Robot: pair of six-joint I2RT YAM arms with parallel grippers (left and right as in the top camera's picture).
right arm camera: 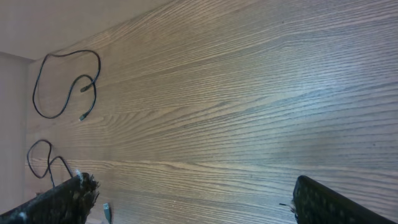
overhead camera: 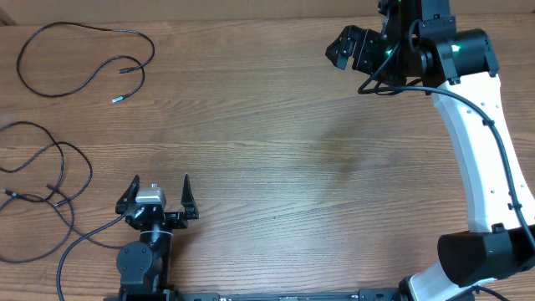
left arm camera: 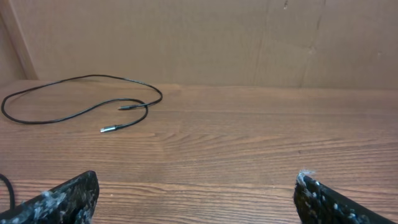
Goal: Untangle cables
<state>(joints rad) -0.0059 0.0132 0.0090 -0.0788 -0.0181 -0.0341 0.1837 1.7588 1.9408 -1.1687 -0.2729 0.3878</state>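
Note:
Two thin black cables lie apart on the wooden table. One cable [overhead camera: 100, 68] makes an open loop at the far left back, with its plug ends lying beside each other. It also shows in the left wrist view [left arm camera: 93, 76] and the right wrist view [right arm camera: 35, 93]. The second cable [overhead camera: 60, 159] lies in loose loops at the left edge and also shows in the right wrist view [right arm camera: 38, 143]. My left gripper [overhead camera: 159, 188] is open and empty at the front left, just right of the second cable. My right gripper [overhead camera: 351, 48] is open and empty, raised at the back right.
The wooden table [overhead camera: 284, 150] fills the view. The right arm [overhead camera: 476, 159] reaches along the right side, with its own thicker black cord on it. A brown wall [left arm camera: 186, 37] stands behind the table's far edge.

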